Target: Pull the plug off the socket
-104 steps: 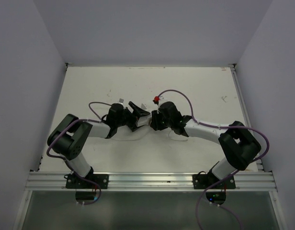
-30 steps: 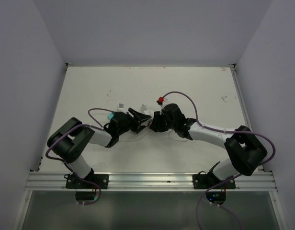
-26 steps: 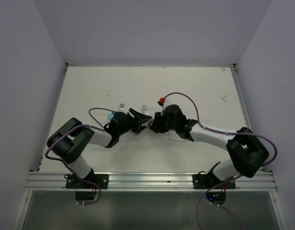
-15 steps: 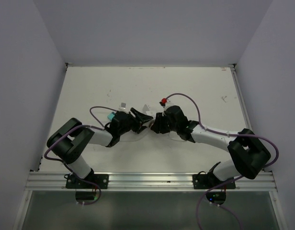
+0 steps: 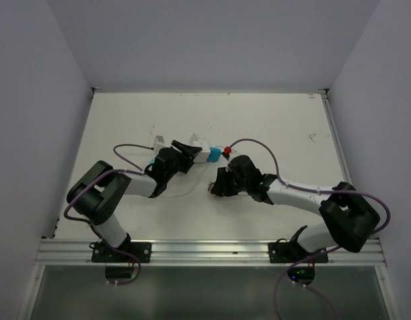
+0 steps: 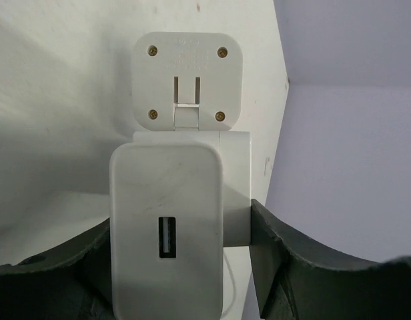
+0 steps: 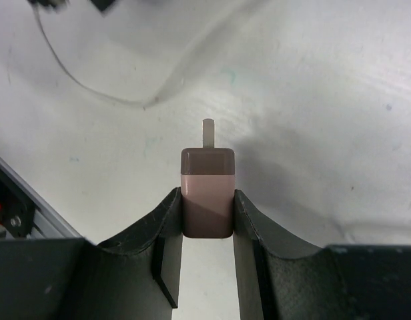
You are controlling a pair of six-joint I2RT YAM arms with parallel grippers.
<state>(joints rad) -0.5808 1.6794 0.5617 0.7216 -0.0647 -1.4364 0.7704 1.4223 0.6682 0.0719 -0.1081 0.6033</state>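
We see a white bench (image 5: 272,127), scuffed in places, with walls on three sides. The left arm (image 5: 125,183) and the right arm (image 5: 292,193) both reach in toward the middle of it, and their tips stand apart from each other.

The left jaws are partly spread and clamped on the two sides of the socket (image 6: 167,233), a white block with a small slot port in the face toward the wrist camera. At its far end we see a square white plate (image 6: 187,83) with four screws and two narrow slots. From above, the socket (image 5: 200,155) sits at the tip of the left arm, toward the back of the bench.

The right jaws are drawn close together and pinch the plug (image 7: 207,193), a small pinkish-brown piece whose single visible prong points away from the wrist, over bare bench. The plug is out of the socket and well apart from it.

A thin wire (image 7: 125,102) curves across the bench beyond the plug.
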